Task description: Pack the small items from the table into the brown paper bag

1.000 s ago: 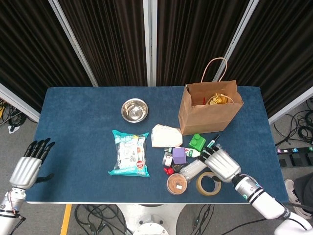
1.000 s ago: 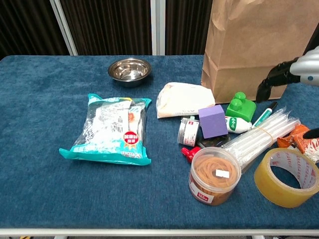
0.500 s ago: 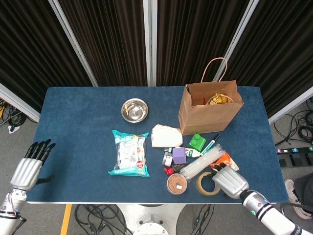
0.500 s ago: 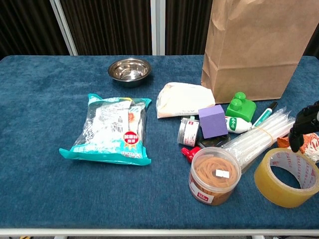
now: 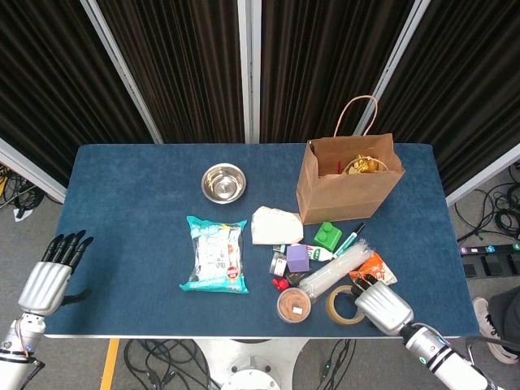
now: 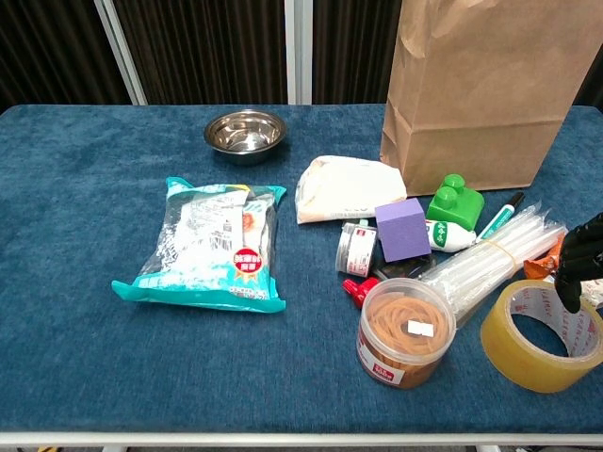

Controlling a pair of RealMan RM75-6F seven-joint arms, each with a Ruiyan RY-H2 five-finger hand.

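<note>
Gold contents show inside the paper bag (image 5: 348, 188) only from the head view; the chest view cuts off its top. The left hand (image 5: 50, 276) appears in the head view alone, off the table's (image 5: 130, 203) left edge, fingers apart and holding nothing. The right hand (image 5: 380, 305) sits over the tape roll (image 6: 544, 334); whether its dark fingers (image 6: 577, 259) grip anything I cannot tell. It has drawn back from the straw bundle (image 6: 490, 252) since a second ago. Small items, among them a purple cube (image 6: 401, 229), lie before the bag.
</note>
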